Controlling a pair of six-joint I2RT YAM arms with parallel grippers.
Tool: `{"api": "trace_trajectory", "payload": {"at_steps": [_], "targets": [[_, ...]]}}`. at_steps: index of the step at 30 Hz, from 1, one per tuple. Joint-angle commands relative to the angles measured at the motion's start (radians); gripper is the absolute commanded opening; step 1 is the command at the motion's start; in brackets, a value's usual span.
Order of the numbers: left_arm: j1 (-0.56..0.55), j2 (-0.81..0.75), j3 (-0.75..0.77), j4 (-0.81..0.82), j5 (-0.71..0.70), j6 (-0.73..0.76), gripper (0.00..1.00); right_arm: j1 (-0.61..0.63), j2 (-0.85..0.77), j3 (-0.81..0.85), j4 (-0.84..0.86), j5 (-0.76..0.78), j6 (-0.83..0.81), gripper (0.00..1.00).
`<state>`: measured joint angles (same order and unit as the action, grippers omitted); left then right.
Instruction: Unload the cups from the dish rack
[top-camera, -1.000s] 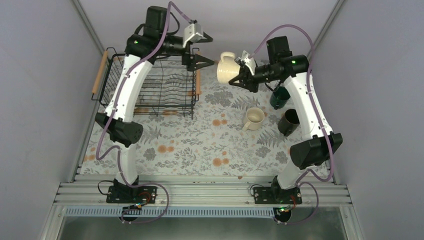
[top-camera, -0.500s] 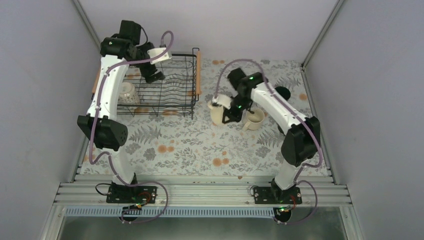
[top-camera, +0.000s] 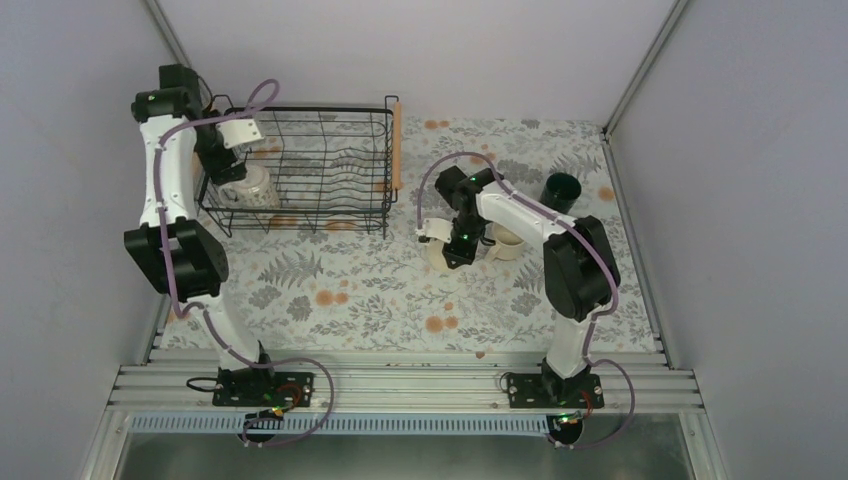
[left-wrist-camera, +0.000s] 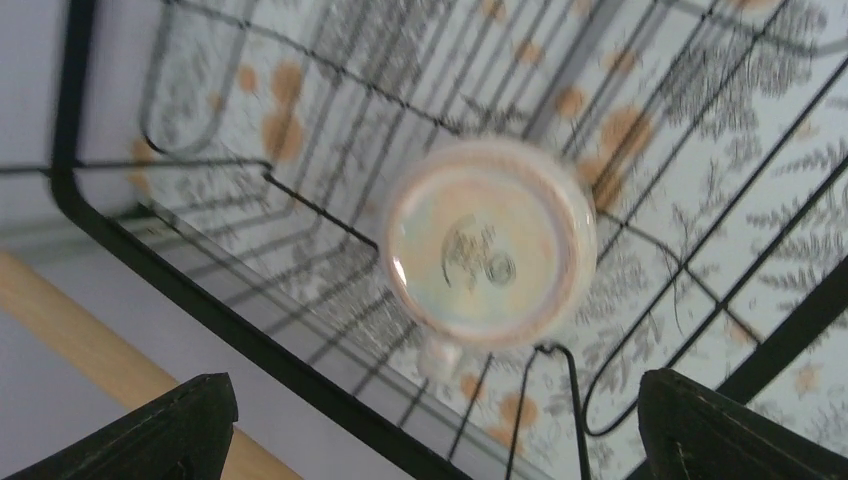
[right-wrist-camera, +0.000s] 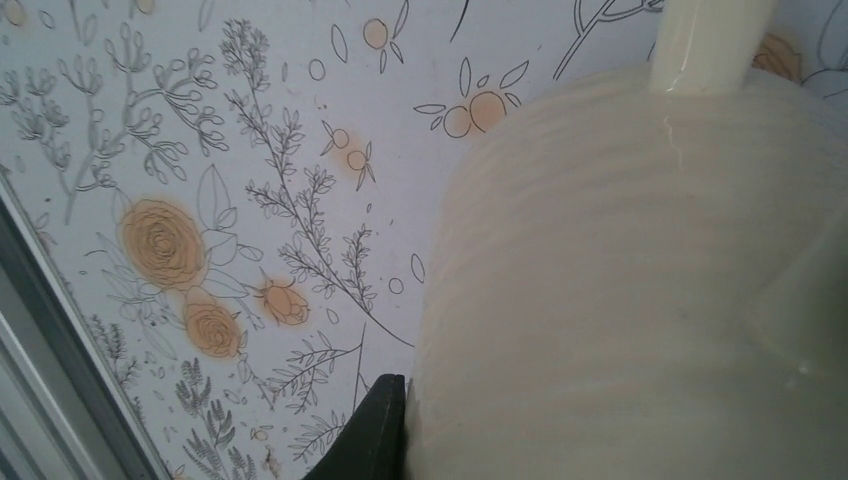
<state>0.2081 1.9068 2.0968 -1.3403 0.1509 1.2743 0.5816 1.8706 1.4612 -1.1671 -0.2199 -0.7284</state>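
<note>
The black wire dish rack (top-camera: 330, 172) stands at the back left. In its left end a white patterned cup (top-camera: 256, 188) sits upside down. My left gripper (top-camera: 230, 163) hovers open right above that cup; in the left wrist view its round base (left-wrist-camera: 488, 240) lies between and beyond my spread fingertips (left-wrist-camera: 195, 430). My right gripper (top-camera: 456, 240) is shut on the wall of the wide cream cup (top-camera: 436, 252), low over the floral cloth; one finger (right-wrist-camera: 378, 430) presses the cup's outside (right-wrist-camera: 620, 300). A beige cup (top-camera: 508, 241) and a dark green cup (top-camera: 561, 187) stand on the cloth.
The rack's wooden handle (top-camera: 397, 146) faces the middle of the table, and the other handle (left-wrist-camera: 80, 335) shows in the left wrist view. My right arm's elbow (top-camera: 578, 268) covers the cloth at the right. Grey walls close in on both sides.
My left arm swung left and down over the rack's left end, above the patterned cup. My right arm carried the cream cup from high at the back down to the cloth beside the beige cup.
</note>
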Motion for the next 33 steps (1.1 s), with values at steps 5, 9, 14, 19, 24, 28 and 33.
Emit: {"api": "trace_trajectory", "payload": {"at_steps": [5, 9, 14, 19, 24, 28, 33], "targets": [[0.075, -0.046, -0.192, 0.101, -0.059, 0.131, 1.0, 0.021, 0.025, -0.026, 0.094, 0.038, 0.006, 0.04], [0.09, -0.062, -0.263, 0.195, -0.099, 0.157, 1.0, 0.026, 0.03, -0.026, 0.109, 0.046, -0.003, 0.08], [0.091, -0.057, -0.286, 0.314, -0.115, 0.148, 1.0, 0.027, 0.039, -0.03, 0.116, 0.047, -0.019, 0.27], [0.092, -0.006, -0.195, 0.289, -0.082, 0.131, 1.0, 0.027, 0.025, -0.041, 0.125, 0.041, -0.027, 0.46], [0.093, 0.109, -0.071, 0.106, -0.085, 0.131, 1.0, 0.027, 0.0, -0.054, 0.12, 0.033, -0.033, 0.59], [0.094, 0.164, -0.017, 0.024, -0.074, 0.143, 1.0, 0.027, -0.036, -0.057, 0.111, 0.024, -0.032, 0.67], [0.091, 0.184, 0.011, -0.014, -0.053, 0.16, 0.97, 0.029, -0.099, -0.051, 0.092, 0.019, -0.022, 0.73]]}}
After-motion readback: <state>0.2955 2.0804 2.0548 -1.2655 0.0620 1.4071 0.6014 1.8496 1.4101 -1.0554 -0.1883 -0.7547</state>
